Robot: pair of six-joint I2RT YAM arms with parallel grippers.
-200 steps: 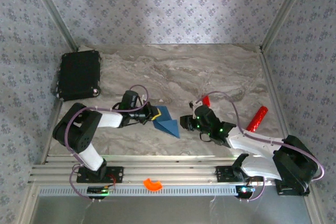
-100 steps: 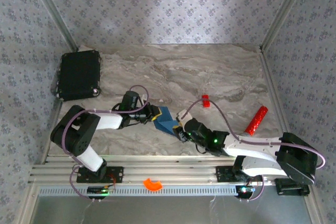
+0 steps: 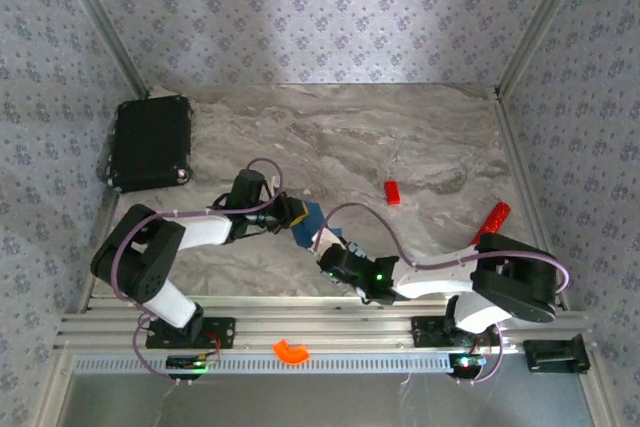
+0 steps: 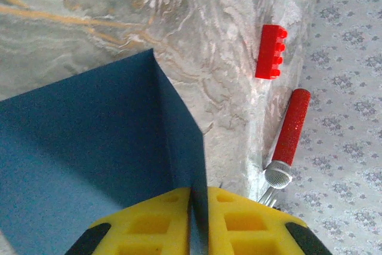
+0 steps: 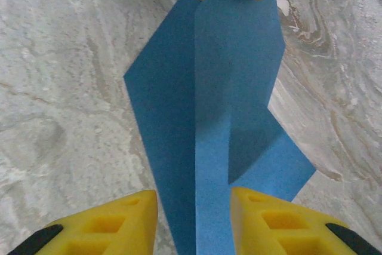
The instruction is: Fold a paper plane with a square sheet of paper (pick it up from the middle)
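Two grippers meet at the square sheet of paper (image 5: 233, 58), near table (image 3: 400, 137) centre: left gripper (image 4: 199, 194) pinches its raised crease, right gripper (image 5: 192, 198) stands spread astride the opposite end, apparently not touching; far tabletop lies open.

A black case (image 3: 151, 143) lies flat at the upper left of the grey marble table (image 3: 330, 127). A small red block (image 3: 392, 192) sits right of the middle, alone. Farther right lies a sparkly red stick (image 3: 494, 217); the left wrist view shows its silver end (image 4: 278, 175). A curved orange piece (image 3: 292, 351) rests on the metal rail (image 3: 330, 327) at the bottom.
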